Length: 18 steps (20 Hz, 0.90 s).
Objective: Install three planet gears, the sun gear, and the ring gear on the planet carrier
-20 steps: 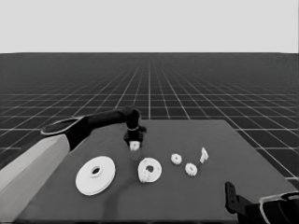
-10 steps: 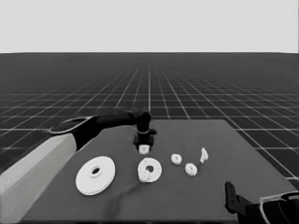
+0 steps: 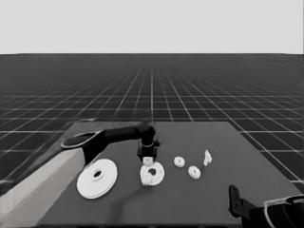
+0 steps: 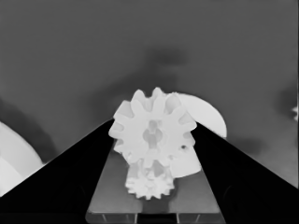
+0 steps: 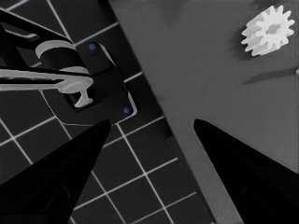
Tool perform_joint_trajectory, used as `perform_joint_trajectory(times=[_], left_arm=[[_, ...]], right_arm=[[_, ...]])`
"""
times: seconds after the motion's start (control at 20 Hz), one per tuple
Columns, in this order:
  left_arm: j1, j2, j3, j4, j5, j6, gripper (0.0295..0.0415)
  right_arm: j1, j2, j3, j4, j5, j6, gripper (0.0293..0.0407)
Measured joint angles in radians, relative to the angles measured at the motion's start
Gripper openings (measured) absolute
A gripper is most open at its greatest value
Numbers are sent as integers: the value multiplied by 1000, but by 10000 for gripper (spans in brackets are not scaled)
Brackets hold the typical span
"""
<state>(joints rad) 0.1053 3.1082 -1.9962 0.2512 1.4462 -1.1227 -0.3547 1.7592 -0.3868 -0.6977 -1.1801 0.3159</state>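
Head view, held gear: a small white toothed gear is pinched between the fingers of the left gripper, directly above the far rim of the smaller round part.
Left wrist view, grip: the two black fingers press on opposite sides of the gear, its flat face toward the camera and its axis pointing down at the table.
Key relation: the smaller round part lies straight below and slightly nearer the robot than the gripper; by my judgement the coming move is a short, straight descent.
Already seated: in the left wrist view one more gear seems to sit on the smaller round part beneath the held one; the open spot beside it is likely the target.
Nearer arm: the left arm, reaching in from the left side.
Larger round part: flat on the table, to the left of the smaller one, apart from it.
Loose gears: two to the right, apart from each other.
Thin white piece: upright, farther right.
Open room: bare table beyond and in front of the parts; edges well away.
Right gripper: parked at the near right corner, fingers spread, holding nothing; a gear lies near it.
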Motion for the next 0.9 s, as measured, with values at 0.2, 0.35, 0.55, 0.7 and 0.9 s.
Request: perform_joint_trajectory(times=[0.2, 0.35, 0.55, 0.7, 0.9], left_arm=[[13, 7, -19, 11, -10, 10, 312], [14, 7, -20, 13, -11, 11, 344], [14, 7, -21, 13, -11, 11, 384], [14, 7, -21, 13, -11, 11, 385], [-75, -28, 81, -62, 43, -45, 385]], right_arm=[[0, 0, 0, 0, 0, 0, 385], [0, 0, 0, 0, 0, 0, 385], [0, 0, 0, 0, 0, 0, 385], [0, 0, 0, 0, 0, 0, 385], [0, 0, 0, 0, 0, 0, 385]])
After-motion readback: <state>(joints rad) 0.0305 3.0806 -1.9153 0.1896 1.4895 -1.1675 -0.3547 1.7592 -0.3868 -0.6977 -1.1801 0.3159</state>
